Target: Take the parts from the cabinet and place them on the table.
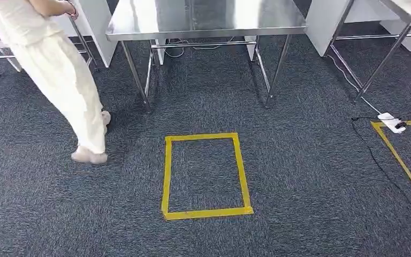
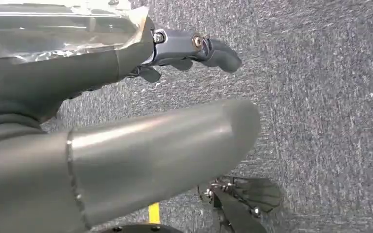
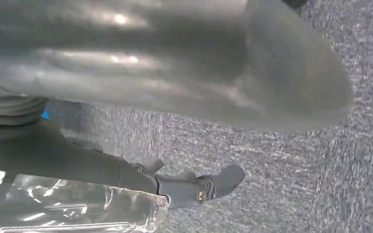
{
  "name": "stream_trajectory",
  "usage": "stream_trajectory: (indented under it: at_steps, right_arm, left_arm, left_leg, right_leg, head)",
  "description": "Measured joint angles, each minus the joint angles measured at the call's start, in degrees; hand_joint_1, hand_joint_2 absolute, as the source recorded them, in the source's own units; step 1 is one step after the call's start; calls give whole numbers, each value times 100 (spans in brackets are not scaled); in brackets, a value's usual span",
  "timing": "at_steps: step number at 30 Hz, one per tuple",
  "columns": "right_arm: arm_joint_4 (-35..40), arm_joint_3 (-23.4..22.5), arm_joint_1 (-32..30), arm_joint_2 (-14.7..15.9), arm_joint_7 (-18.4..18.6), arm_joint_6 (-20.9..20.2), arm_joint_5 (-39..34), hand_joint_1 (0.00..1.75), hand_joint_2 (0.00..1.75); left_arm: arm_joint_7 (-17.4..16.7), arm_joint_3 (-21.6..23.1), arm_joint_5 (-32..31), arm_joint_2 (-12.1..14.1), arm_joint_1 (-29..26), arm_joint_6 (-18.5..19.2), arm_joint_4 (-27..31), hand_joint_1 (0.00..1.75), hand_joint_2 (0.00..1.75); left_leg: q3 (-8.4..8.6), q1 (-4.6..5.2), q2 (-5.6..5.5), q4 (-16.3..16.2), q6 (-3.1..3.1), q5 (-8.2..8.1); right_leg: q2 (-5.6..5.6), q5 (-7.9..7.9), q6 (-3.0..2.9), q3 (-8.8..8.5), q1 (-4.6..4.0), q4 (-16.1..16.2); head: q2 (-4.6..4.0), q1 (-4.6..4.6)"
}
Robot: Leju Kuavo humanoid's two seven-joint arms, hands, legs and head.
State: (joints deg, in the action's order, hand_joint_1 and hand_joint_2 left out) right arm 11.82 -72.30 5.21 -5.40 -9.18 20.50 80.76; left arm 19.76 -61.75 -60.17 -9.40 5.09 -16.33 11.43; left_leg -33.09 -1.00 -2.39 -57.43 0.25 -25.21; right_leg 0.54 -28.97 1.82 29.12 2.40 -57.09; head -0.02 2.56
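While we stood facing the steel surface (image 1: pixel 203 19) across the dark carpet (image 1: pixel 299 203), our arms hung low and the wrist cameras looked down at the floor. Each hand was empty and covered in clear crinkled plastic. The left hand (image 2: pixel 126 53) was open, one dark finger (image 2: pixel 213 51) jutting past the plastic's edge and the thick thumb (image 2: pixel 165 150) lying apart from it. The right hand (image 3: pixel 141 179) was open the same way — fingers extended, thumb (image 3: pixel 272 73) spread wide.

We judged the pick-up from the cabinet not yet done, with the cabinet itself out of sight. The placing was all still ahead: the surface stood well apart from us, beyond a yellow tape rectangle (image 1: pixel 206 175) on the carpet — likely our standing mark. A person in pale clothes (image 1: pixel 59 75) stood beside the surface's left end, and a power strip (image 1: pixel 392 123) with its cable lay off to the right. Walking up and lifting both arms remained.
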Motion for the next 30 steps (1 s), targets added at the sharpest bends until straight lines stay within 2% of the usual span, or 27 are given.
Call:
stream_trajectory:
  at_steps: [1,3,4,5,6,8,9,10,11,12,13,14,15,16,17,18,19,20,21,22,23,24,25,26,27,29,30]
  right_arm:
    - [0,20,3,2,0,0,0,0,0]
    - [0,26,-12,9,0,0,2,0,0]
    - [0,26,-24,11,0,-2,2,0,0]
    - [0,26,-32,13,0,-2,0,0,0]
    - [0,26,-34,13,0,-4,0,0,0]
    - [0,28,-24,13,-2,-7,0,0,0]
    - [0,31,-17,13,-2,-11,-2,0,0]
    - [0,31,-15,0,0,-22,-2,0,0]
    - [0,31,-17,0,2,-31,-4,0,0]
    - [0,31,-16,9,20,-42,-2,0,0]
    - [0,35,-16,15,24,-61,0,0,0]
    - [0,42,-11,9,22,-74,2,0,0]
    - [0,61,-3,11,9,-85,11,0,0]
    - [0,66,-5,42,-20,-87,11,0,0]
    - [0,66,-13,39,-46,-92,4,0,0]
    - [0,66,-25,42,-68,-94,0,0,0]
    - [0,66,-44,55,-76,-94,-6,0,0]
    - [0,66,-64,61,-85,-94,-9,0,0]
    - [0,66,-78,70,-94,-94,-7,0,0]
    - [0,66,-83,74,-98,-94,-2,0,0]
    - [2,66,-84,90,-98,-94,9,0,0]
    - [2,68,-80,105,-98,-94,31,0,0]
    - [0,70,-81,109,-98,-94,35,0,0]
    - [0,70,-74,109,-98,-94,37,0,0]
    - [0,72,-70,109,-98,-94,48,0,0]
    - [0,72,-58,109,-98,-94,48,0,0]
    - [0,74,-56,81,-98,-94,48,0,0]
  left_arm:
    - [-2,0,-4,-2,-2,-7,0,0,0]
    - [0,0,-13,-4,5,-7,0,0,0]
    - [0,0,-24,-11,2,-7,-2,0,0]
    - [0,2,-28,-15,-4,-7,-2,0,0]
    - [0,2,-28,-20,-9,-7,-2,0,0]
    - [2,0,-28,-20,-10,-9,-2,0,0]
    - [2,2,-37,-20,-5,-13,-2,0,0]
    - [0,2,-44,-13,7,-20,0,0,0]
    - [-9,2,-44,-9,20,-24,-2,0,0]
    - [-18,2,-46,-13,31,-44,0,0,0]
    - [-42,2,-46,-20,27,-44,-2,0,0]
    - [-46,2,-46,-20,22,-50,-2,0,0]
    - [-46,2,-44,-24,22,-59,-2,0,0]
    - [-28,2,-44,-44,19,-59,-2,0,0]
    - [-5,2,-41,-46,30,-61,-2,0,0]
    - [9,2,-39,-55,37,-61,-2,0,0]
    - [24,2,-41,-65,33,-59,-2,0,0]
    - [28,2,-41,-72,24,-59,-2,0,0]
    - [31,2,-39,-74,13,-57,-2,0,0]
    - [31,2,-39,-77,-2,-57,-2,0,0]
    - [28,2,-35,-83,-6,-59,-2,0,0]
    - [22,0,-26,-87,-4,-66,-2,0,0]
    - [22,0,-26,-90,-2,-74,-2,0,0]
    - [20,0,-26,-87,-1,-79,-2,0,0]
    - [20,0,-24,-90,-1,-96,-2,0,0]
    - [17,0,-17,-85,-21,-101,-2,0,0]
    - [15,-4,-17,-74,-29,-103,-2,0,0]
  left_leg:
    - [-89,7,115,-192,-22,-195]
    - [-473,-1,188,-1055,-67,-713]
    - [-673,-2,206,-1502,-77,-897]
    - [-781,-2,218,-1750,-76,-940]
    - [-759,-2,222,-1725,-59,-875]
    - [-360,10,247,-980,25,-441]
    - [-43,48,345,-390,105,-197]
    - [142,119,634,-18,204,-194]
    - [135,131,637,-12,207,-180]
    - [114,169,571,-19,224,-182]
    - [107,179,532,-14,230,-178]
    - [98,191,477,6,255,-161]
    - [174,115,404,147,292,-67]
    - [192,125,377,203,290,-33]
    - [175,113,326,207,343,1]
    - [154,114,264,207,346,5]
    - [139,117,192,204,352,12]
    - [129,120,125,199,347,18]
    - [129,118,57,195,340,22]
    - [132,116,-11,187,333,26]
    - [131,115,-79,170,326,25]
    - [124,110,-151,129,306,13]
    - [95,111,-206,78,277,-5]
    - [62,165,-259,5,225,-42]
    - [45,157,-287,7,198,-43]
    - [13,135,-354,25,149,-13]
    - [-6,129,-384,-4,130,-8]
  right_leg:
    - [-25,10,-25,-23,-13,0]
    - [-111,27,-70,14,-43,-6]
    - [-163,27,-70,29,-62,-8]
    - [-210,26,-71,35,-78,-8]
    - [-250,25,-71,34,-90,-8]
    - [-331,21,-72,19,-117,-7]
    - [-369,17,-77,7,-129,-5]
    - [-398,16,-76,0,-121,0]
    - [-441,5,-54,11,-187,0]
    - [-477,7,-46,12,-133,4]
    - [-530,12,-35,-4,-127,19]
    - [-580,19,3,-26,-133,51]
    - [-604,-13,42,4,-205,32]
    - [-409,-105,35,40,-157,-114]
    - [-232,-306,-19,205,-158,-463]
    - [-142,-512,-51,420,-146,-913]
    - [-104,-699,-60,658,-143,-1404]
    - [-95,-786,-35,827,-143,-1743]
    - [-90,-745,15,866,-143,-1800]
    - [-87,-594,87,757,-142,-1557]
    - [-67,-380,156,542,-132,-1107]
    - [26,-127,216,239,-108,-484]
    - [233,3,228,34,-73,-40]
    - [249,-10,148,57,-122,6]
    - [170,-4,79,67,-117,3]
    - [102,16,10,12,-152,0]
    - [35,50,-43,22,-55,19]
  head:
    - [0,15]
    - [0,24]
    - [0,30]
    - [0,28]
    - [0,26]
    - [0,31]
    - [0,33]
    - [0,24]
    - [0,13]
    - [0,42]
    - [0,35]
    - [0,39]
    - [0,33]
    - [0,17]
    - [0,13]
    - [0,-15]
    - [0,-22]
    - [0,-26]
    - [0,-33]
    - [0,-35]
    - [0,-35]
    - [0,-39]
    - [0,-48]
    - [0,-64]
    - [0,-50]
    - [0,-55]
    - [0,-57]
